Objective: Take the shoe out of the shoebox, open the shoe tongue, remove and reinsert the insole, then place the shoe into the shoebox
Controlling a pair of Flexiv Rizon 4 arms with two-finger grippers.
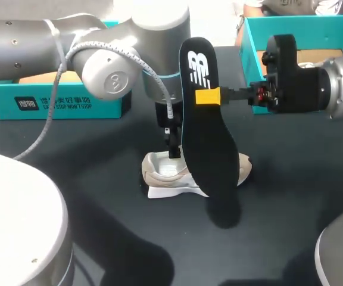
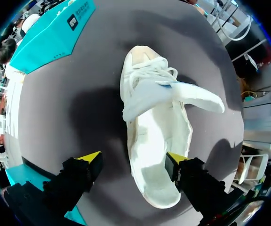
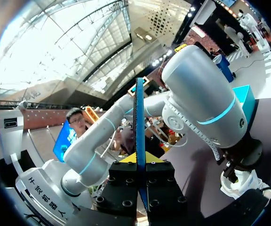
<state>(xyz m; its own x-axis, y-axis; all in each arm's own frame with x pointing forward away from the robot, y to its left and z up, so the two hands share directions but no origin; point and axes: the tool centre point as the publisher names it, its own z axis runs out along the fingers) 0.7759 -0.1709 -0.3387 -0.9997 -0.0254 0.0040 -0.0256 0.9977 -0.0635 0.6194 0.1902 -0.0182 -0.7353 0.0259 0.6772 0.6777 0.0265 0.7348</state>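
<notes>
A white shoe (image 1: 170, 176) stands on its sole on the dark table, and in the left wrist view the shoe (image 2: 149, 141) has its tongue (image 2: 192, 94) pulled out to one side. My left gripper (image 1: 172, 149) hangs just above it. Seen from its own wrist, the left gripper (image 2: 133, 160) is open over the heel end, one yellow tip over the shoe's opening and the other over bare table. My right gripper (image 1: 210, 96) is shut on the black insole (image 1: 210, 137), held upright above the shoe. In the right wrist view the insole (image 3: 139, 117) stands edge-on in that gripper (image 3: 139, 159).
A teal shoebox (image 1: 58, 98) stands at the back left behind my left arm. A second teal box (image 1: 305, 27) sits at the back right behind my right arm. The dark table (image 1: 267, 179) is bare in front of the shoe.
</notes>
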